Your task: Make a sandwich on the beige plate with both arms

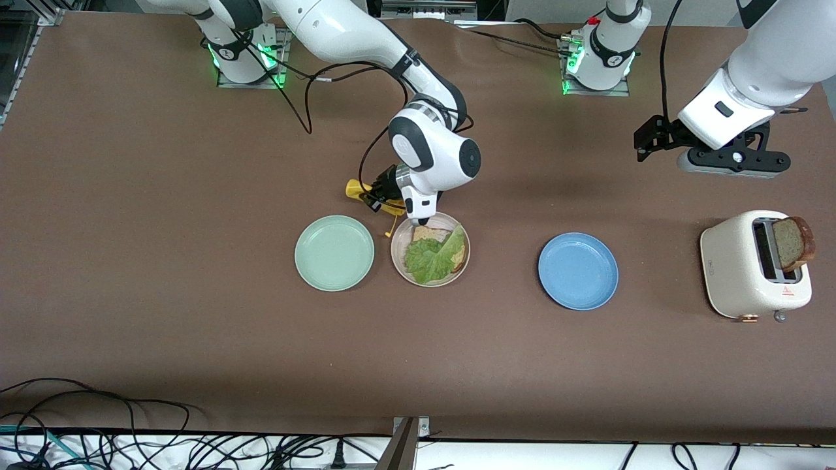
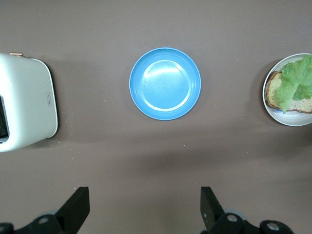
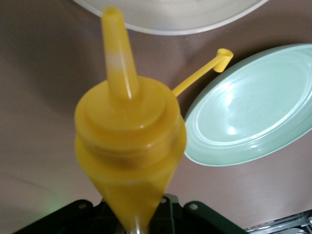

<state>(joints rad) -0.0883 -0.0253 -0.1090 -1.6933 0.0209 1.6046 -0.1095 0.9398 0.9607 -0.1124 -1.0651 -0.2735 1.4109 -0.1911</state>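
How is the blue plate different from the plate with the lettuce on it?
The blue plate is bright blue; the beige plate is pale beige. The blue plate has nothing on it, while the beige plate carries bread and a lettuce leaf. The blue plate sits nearer the toaster; the beige plate sits beside the mint-green plate. Both are round, shallow and flat on the table.

The front camera looks down from high across the surface (image 1: 163, 326), facing both bases. The left wrist camera hangs well above the blue plate (image 2: 165, 83), sharing it with the front view. The right wrist camera sits close, near the mint-green plate (image 3: 248, 109).
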